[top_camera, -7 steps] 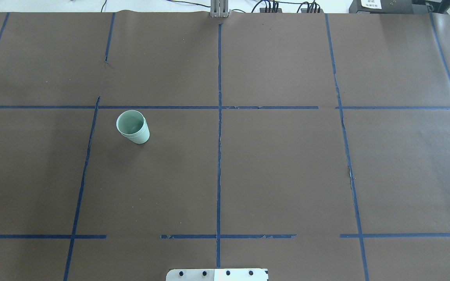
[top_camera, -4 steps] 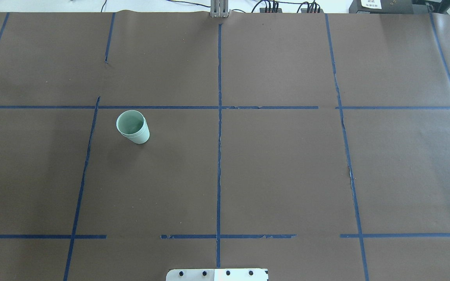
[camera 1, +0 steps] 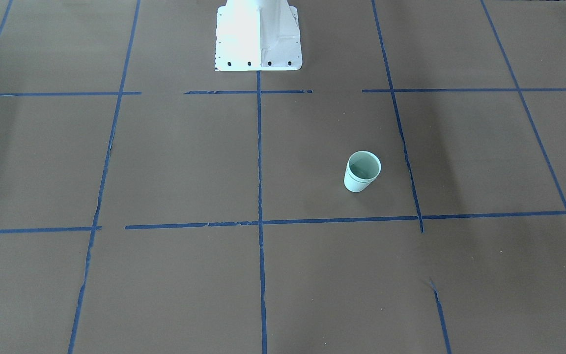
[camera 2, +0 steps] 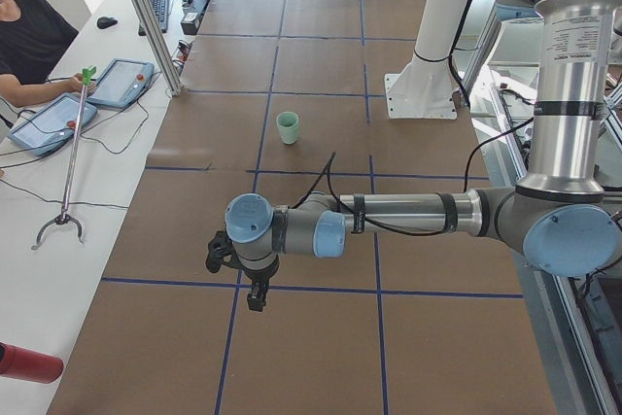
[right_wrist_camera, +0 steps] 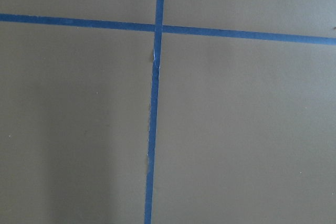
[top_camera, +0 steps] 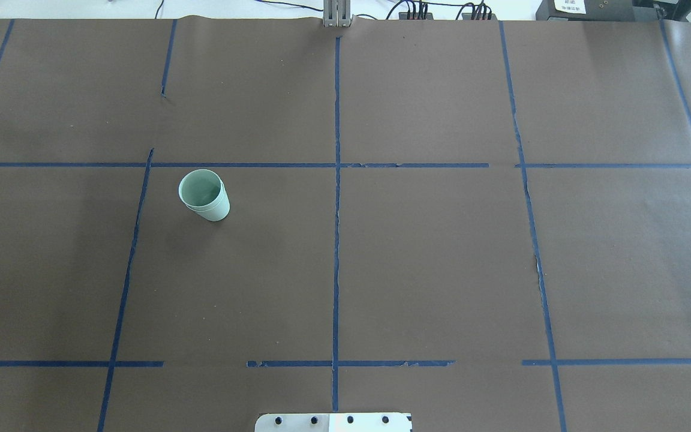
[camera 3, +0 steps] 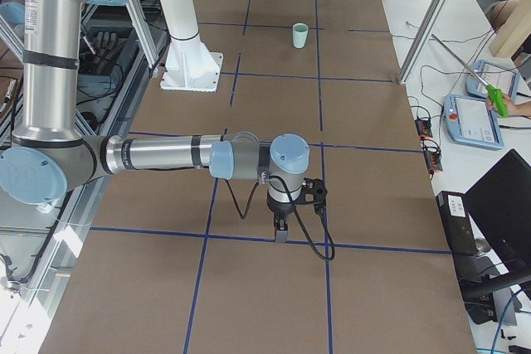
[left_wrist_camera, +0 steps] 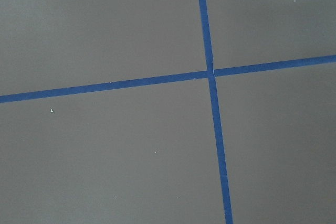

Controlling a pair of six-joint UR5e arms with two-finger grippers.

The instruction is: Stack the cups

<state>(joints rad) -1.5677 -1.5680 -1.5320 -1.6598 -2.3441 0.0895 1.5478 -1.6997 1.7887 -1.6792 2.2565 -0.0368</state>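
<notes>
Well clear of both sets of fingers, the cups (top_camera: pixel 204 195) stand upright on the brown table (top_camera: pixel 441 270), one nested inside the other, mouths up, nothing touching them. Pointing down, the left gripper (camera 2: pixel 255 300) hangs over a crossing of blue tape lines (left_wrist_camera: pixel 211 74) near its own end of the table. The cups sit beyond its fingers, toward the table's middle. At the opposite end the right gripper (camera 3: pixel 282 234) hangs likewise, with the cups farther from its fingers. Whether either pair of fingers is apart or together cannot be told, as only side views show them.
</notes>
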